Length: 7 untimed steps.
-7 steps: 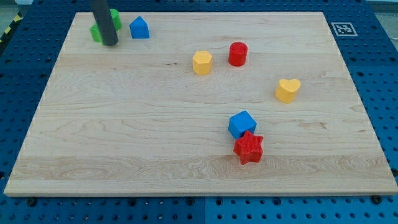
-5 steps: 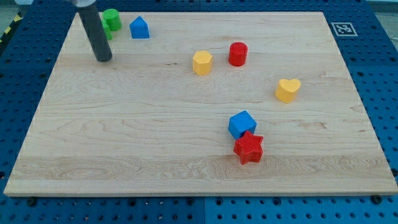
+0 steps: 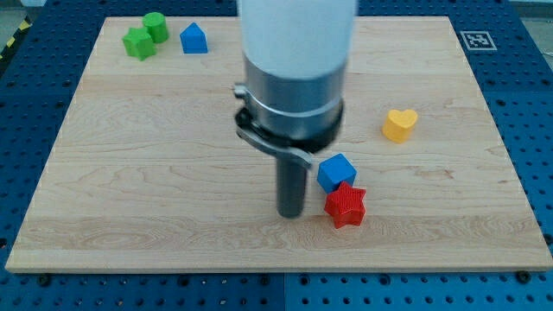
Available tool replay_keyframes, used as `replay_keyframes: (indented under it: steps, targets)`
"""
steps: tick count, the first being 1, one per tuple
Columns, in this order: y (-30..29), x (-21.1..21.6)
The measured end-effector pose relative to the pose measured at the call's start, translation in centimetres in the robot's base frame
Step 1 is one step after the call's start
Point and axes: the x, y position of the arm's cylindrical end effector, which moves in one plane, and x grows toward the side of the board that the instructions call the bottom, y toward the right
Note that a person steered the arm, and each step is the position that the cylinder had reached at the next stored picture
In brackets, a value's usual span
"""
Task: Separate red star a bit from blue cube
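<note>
Lower centre of frame — my tip (image 3: 290,213) just left of red plastic star (image 3: 346,206), star touching blue plastic cube (image 3: 336,171); bare rod, no jaws.

The arm enters from the view's top, centre, and hangs almost straight down. Its uppermost visible section is a broad white cylindrical housing, cut off by the frame edge. Below it sits a grey metallic collar of similar width, ringed at its lower edge by a dark band with a thin metal clip that juts toward the view's left. From the collar's underside a straight dark rod, much narrower than the collar, descends upright. My tip (image 3: 290,214) is the rod's lower end, resting at the surface in the lower middle of the view.
</note>
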Motion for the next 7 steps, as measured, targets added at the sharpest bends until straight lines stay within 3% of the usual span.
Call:
replay_keyframes:
  steps: [2, 4, 6, 7]
  targets:
    - [7.7, 1.5]
    - [10.6, 1.1]
    - [7.2, 3.2]
    - [3.3, 1.7]
